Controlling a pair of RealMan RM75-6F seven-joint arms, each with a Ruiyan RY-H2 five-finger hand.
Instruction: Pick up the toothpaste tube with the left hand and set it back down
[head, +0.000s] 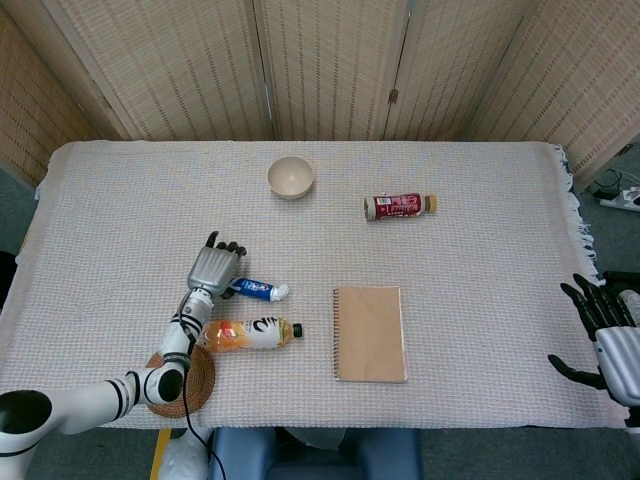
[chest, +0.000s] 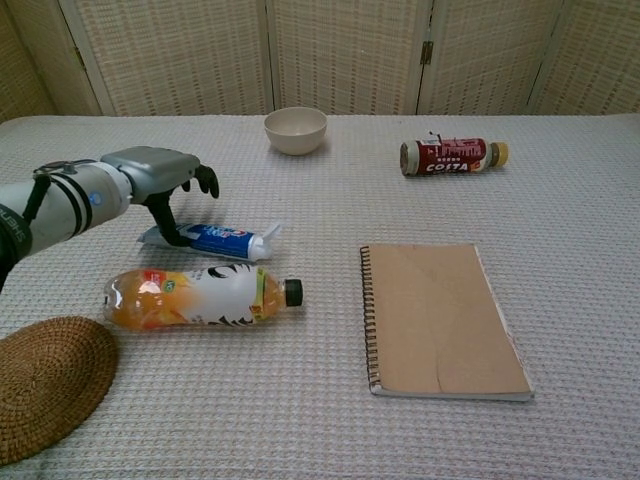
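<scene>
The blue and white toothpaste tube (head: 257, 290) (chest: 225, 240) lies flat on the table cloth, cap toward the lower right. My left hand (head: 213, 268) (chest: 160, 175) hovers over the tube's flat tail end. Its thumb reaches down and touches that tail, while the dark fingers (chest: 205, 180) curl loosely above and away from the tube, so nothing is pinched. My right hand (head: 600, 325) hangs beyond the table's right edge with fingers spread and nothing in it; the chest view does not show it.
An orange drink bottle (head: 250, 333) (chest: 195, 297) lies just in front of the tube. A wicker coaster (head: 203, 378) (chest: 45, 385) sits near the front left edge. A brown spiral notebook (head: 370, 333), a cream bowl (head: 291, 177) and a red bottle (head: 400, 206) lie further off.
</scene>
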